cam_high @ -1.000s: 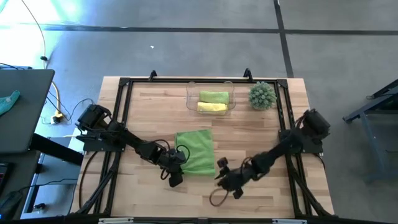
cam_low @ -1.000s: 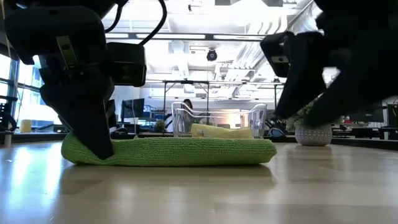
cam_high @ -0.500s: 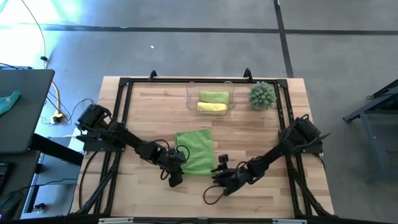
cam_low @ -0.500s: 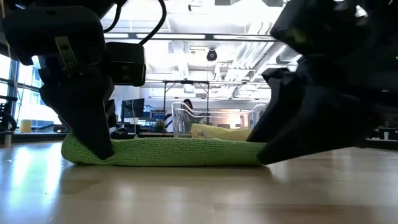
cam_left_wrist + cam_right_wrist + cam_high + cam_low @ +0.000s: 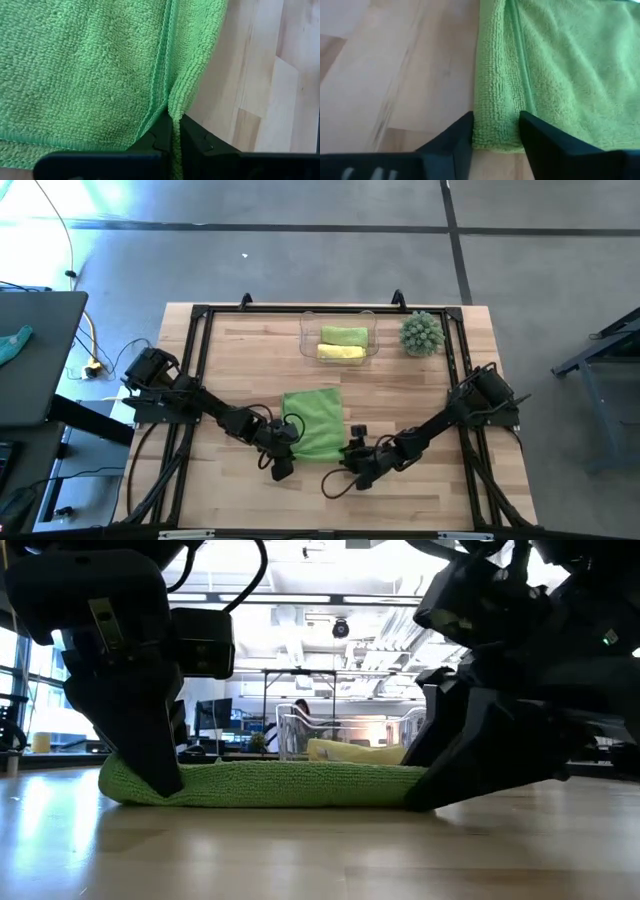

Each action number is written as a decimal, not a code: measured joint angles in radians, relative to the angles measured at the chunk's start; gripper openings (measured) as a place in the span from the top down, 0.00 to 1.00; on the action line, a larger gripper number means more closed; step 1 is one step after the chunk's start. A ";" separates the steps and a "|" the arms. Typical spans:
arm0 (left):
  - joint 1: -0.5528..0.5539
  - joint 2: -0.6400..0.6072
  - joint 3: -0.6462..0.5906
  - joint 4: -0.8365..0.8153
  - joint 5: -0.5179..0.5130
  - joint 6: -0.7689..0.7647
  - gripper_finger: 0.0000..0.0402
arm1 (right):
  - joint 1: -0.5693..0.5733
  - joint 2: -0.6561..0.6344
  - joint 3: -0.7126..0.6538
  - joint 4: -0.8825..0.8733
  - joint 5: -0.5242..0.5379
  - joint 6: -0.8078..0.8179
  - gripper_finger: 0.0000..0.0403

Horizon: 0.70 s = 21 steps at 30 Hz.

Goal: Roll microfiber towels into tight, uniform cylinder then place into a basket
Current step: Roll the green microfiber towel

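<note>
Between the two grippers on the pale wooden table (image 5: 400, 390) lies the flat, folded lime green microfiber towel (image 5: 315, 423), each gripper at one of its near corners. The left gripper (image 5: 281, 461) has its dark fingers (image 5: 192, 140) pressed together on a pinch of the towel's hemmed edge. The right gripper (image 5: 349, 457) stands with its fingers (image 5: 457, 137) apart, straddling the towel's other near corner without clamping it. Well beyond both grippers, at the table's far edge, sits the shallow clear plastic basket (image 5: 309, 340), holding a rolled bright yellow towel (image 5: 340, 352) and a rolled lime green towel (image 5: 344, 336) side by side. A spiky green ball-shaped plant (image 5: 422, 334) stands just beside the basket.
</note>
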 joint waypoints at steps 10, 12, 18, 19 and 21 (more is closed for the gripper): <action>-0.003 0.000 0.000 0.001 -0.004 -0.029 0.98 | -0.094 -0.001 0.003 0.038 -0.337 0.207 0.97; -0.009 -0.002 0.000 0.000 -0.012 -0.029 0.98 | -0.128 -0.002 0.000 0.038 -0.445 0.238 0.96; -0.022 -0.015 -0.002 -0.004 0.022 -0.075 0.98 | -0.213 0.002 -0.058 0.174 -0.718 0.349 0.99; -0.021 -0.017 -0.002 -0.003 0.048 -0.090 0.98 | -0.222 0.001 -0.069 0.195 -0.737 0.372 0.98; -0.020 -0.029 0.001 -0.005 0.099 -0.104 0.97 | -0.235 -0.001 -0.084 0.214 -0.751 0.411 0.99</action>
